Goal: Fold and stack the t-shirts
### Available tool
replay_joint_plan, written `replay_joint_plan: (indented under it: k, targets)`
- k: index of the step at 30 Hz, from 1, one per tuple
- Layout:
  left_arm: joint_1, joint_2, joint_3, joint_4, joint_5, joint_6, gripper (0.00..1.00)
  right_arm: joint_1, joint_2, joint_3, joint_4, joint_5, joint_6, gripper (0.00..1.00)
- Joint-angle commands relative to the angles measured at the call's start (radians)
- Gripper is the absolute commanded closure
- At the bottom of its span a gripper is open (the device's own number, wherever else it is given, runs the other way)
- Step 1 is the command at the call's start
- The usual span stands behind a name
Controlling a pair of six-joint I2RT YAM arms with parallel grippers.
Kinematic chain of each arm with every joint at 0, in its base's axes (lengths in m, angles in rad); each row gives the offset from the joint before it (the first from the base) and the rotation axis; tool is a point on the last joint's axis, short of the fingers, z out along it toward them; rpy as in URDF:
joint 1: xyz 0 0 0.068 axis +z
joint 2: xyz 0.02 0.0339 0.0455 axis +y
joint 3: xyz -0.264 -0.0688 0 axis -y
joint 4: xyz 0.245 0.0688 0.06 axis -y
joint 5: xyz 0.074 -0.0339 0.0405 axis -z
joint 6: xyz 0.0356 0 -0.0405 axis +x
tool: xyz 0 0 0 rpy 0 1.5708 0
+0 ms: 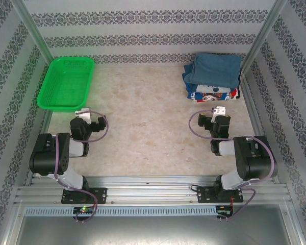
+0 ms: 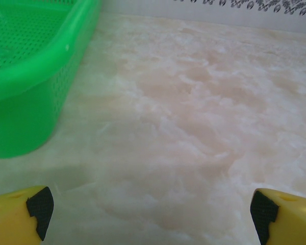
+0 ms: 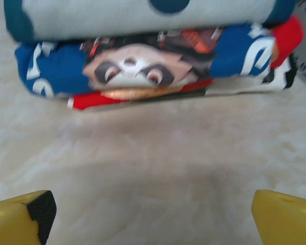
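Rear overview; wrist close-ups low over table (image 1: 148, 135)

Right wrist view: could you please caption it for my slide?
Open right gripper facing the stack of folded t-shirts.

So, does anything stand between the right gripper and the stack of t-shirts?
Nothing visible does. Bare table lies between the open right gripper and the t-shirts, which sit stacked directly ahead of it.

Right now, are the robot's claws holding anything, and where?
Nothing is held. The left gripper and right gripper are open and empty; the folded cloth t-shirts lie beyond the right one.
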State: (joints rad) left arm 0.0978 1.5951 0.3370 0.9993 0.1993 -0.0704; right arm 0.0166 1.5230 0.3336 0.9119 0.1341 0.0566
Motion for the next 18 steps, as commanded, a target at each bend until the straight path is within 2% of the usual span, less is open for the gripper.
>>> replay_joint_plan:
  k: [1,5,18]
  targets:
    - [-0.023,-0.007,0.027,-0.013,-0.027,0.037,0.0,0.003,-0.023,0.031,0.008,0.018,0.009,0.02]
    - [-0.023,-0.007,0.026,-0.013,-0.026,0.037,0.0,0.033,-0.014,0.027,0.028,0.103,-0.003,0.02]
    - [-0.023,-0.01,0.009,0.012,-0.045,0.026,0.0,0.019,-0.017,0.022,0.031,0.066,0.006,0.02]
